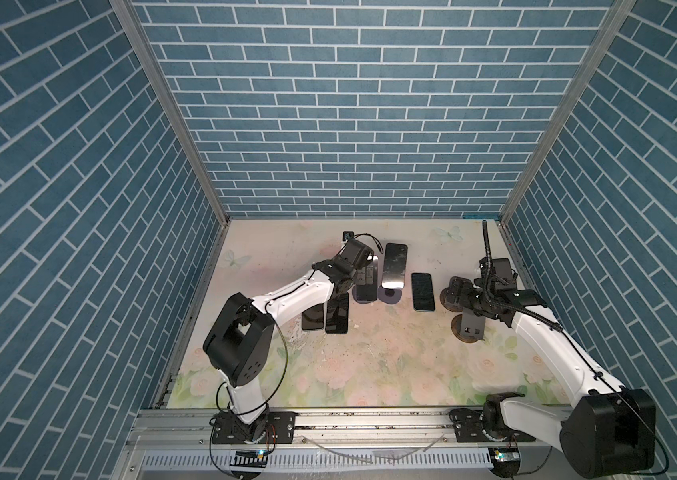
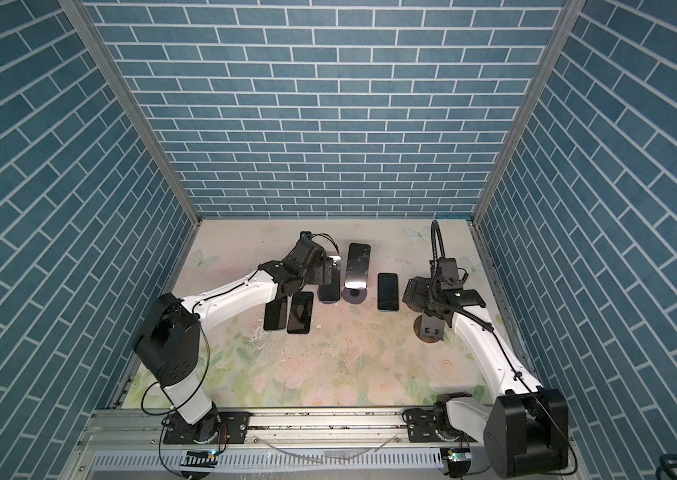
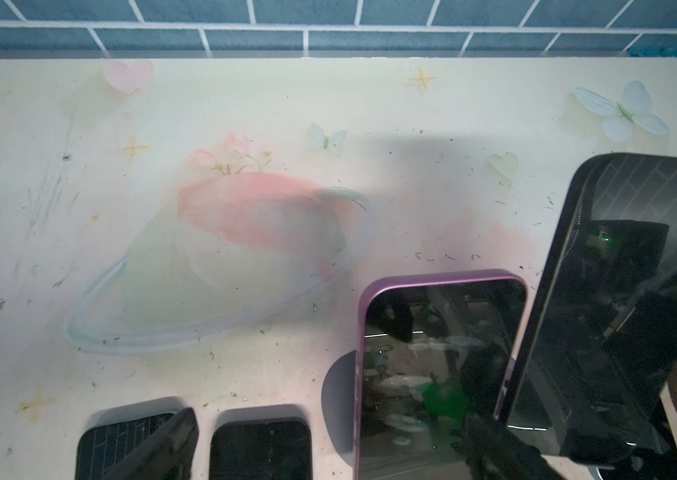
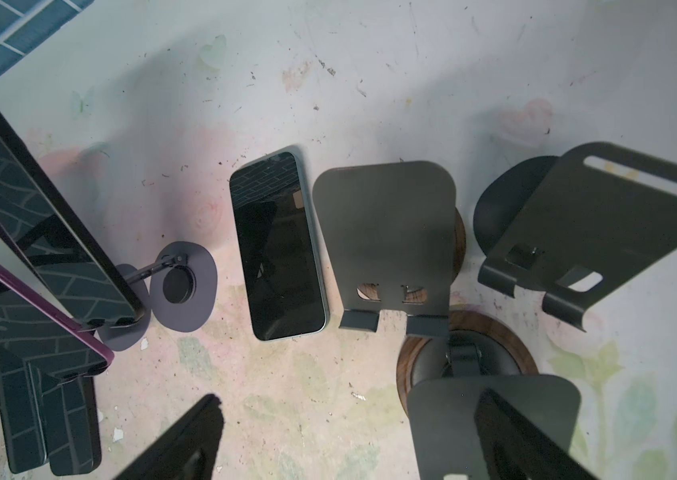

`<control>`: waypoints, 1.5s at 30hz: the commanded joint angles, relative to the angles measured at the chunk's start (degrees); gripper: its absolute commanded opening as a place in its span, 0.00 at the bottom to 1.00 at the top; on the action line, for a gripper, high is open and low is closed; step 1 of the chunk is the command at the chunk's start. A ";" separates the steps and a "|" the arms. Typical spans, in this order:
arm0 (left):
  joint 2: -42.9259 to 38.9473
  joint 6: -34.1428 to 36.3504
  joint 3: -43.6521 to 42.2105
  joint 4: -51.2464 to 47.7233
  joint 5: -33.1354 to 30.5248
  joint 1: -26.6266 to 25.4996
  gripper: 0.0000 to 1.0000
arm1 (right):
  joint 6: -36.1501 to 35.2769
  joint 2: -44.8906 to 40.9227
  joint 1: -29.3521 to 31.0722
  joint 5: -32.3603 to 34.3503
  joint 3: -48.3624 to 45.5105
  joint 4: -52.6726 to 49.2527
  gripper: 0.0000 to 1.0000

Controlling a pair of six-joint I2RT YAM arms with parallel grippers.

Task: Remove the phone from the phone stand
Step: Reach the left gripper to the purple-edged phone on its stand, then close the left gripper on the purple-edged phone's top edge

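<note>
Left gripper (image 1: 363, 277), jaws spread wide and empty, hovers at the purple phone (image 3: 432, 353), not yet lifted off its stand (image 3: 338, 407)

Glossy glass phone (image 4: 278, 245), matt metal stand (image 4: 382, 232), wooden base (image 4: 494, 332).

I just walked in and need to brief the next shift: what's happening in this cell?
The left gripper, open, is at the purple-edged phone, which sits on its stand beside a larger black phone, also propped up. A pair of phones and a single phone lie flat on the table. The right gripper, open and holding nothing, hangs over the empty stands.
</note>
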 commanded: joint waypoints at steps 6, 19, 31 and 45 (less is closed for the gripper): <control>6.69 0.16 8.08 -3.52 -1.26 -2.31 1.00 | -0.87 -1.24 0.29 0.95 -3.22 0.64 0.96; 13.41 -1.80 14.44 -6.89 -5.39 -4.34 1.00 | -3.62 0.12 0.31 0.60 -4.43 1.02 0.96; 14.59 -2.59 14.41 -5.96 -6.98 -4.48 0.96 | -4.97 1.31 0.29 0.06 -5.45 1.25 0.96; 14.32 -2.24 13.79 -5.53 -6.89 -4.44 0.71 | -5.28 2.06 0.34 -0.20 -5.40 1.45 0.96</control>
